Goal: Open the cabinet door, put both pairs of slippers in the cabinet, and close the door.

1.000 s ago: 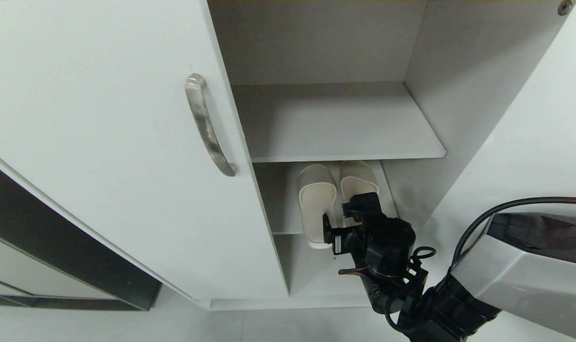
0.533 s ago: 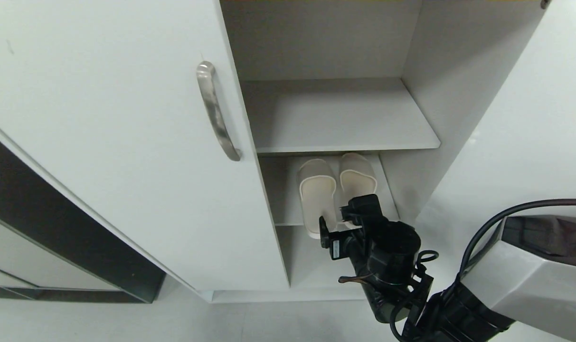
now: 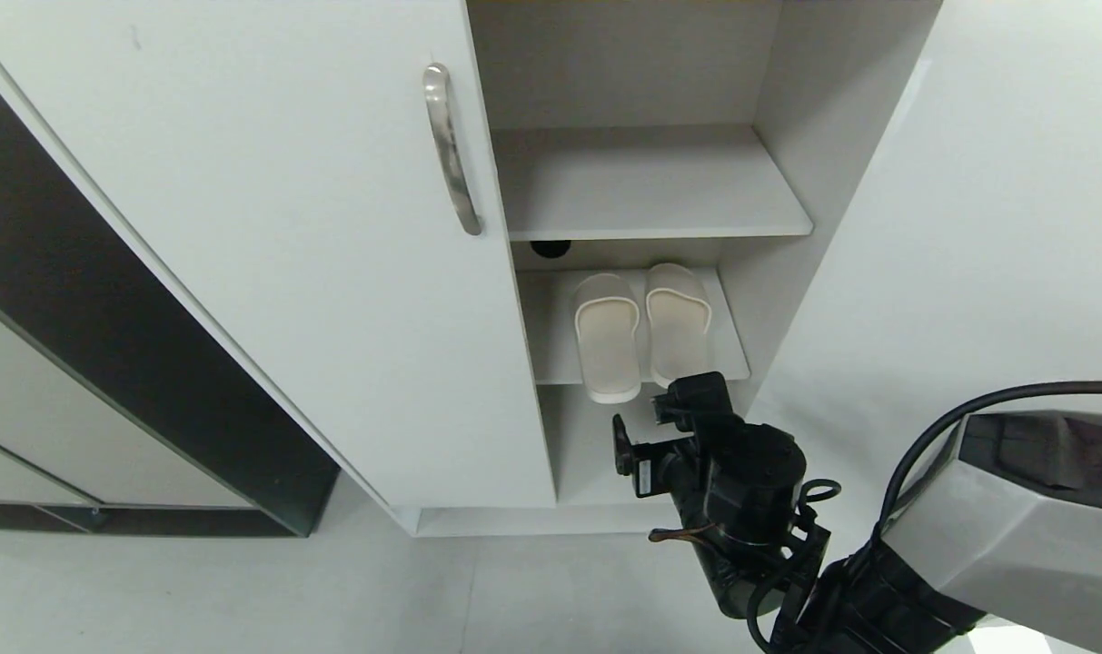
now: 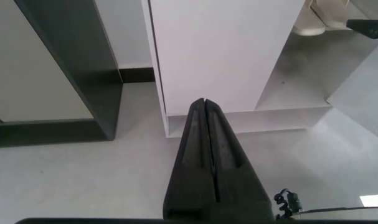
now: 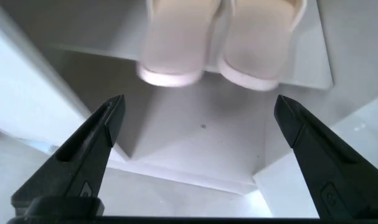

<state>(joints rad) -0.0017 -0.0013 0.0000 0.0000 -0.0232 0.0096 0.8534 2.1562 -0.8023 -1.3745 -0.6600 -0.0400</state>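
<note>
Currently two cream foam slippers on white cabinet shelf; right pincer spread, left pincer pressed together.

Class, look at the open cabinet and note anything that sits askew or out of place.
The pair of slippers on the lower shelf is not lined up. Both heels overhang the shelf's front edge, and the left slipper sticks out farther than its partner. Nothing looks spilled or damaged.
</note>
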